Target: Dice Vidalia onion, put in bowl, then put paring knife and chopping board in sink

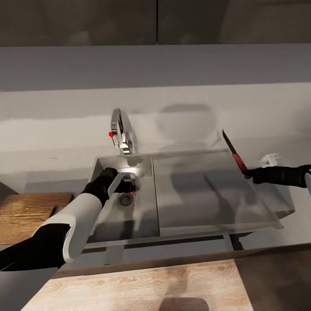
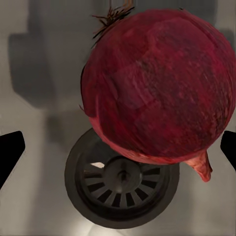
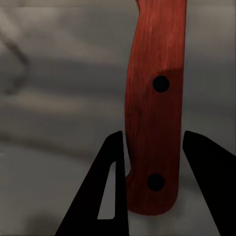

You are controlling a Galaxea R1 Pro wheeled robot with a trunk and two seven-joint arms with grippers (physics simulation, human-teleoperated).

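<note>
Reaching into the sink (image 1: 103,172), the left pincer (image 1: 123,185) straddles the Vidalia onion (image 2: 157,83) over the drain unclenched, needing closure, while the right pincer (image 1: 255,175) grasps the paring knife (image 1: 235,155).

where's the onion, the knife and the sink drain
Vidalia onion (image 2: 157,83), left wrist view, middle of its skin
paring knife (image 3: 152,123), right wrist view, red handle
sink drain (image 2: 120,189), left wrist view, grate

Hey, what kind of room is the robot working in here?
Most likely a kitchen: a steel sink with a drainboard and a curved tap, set in a grey countertop, and a paring knife held in the right gripper.
</note>
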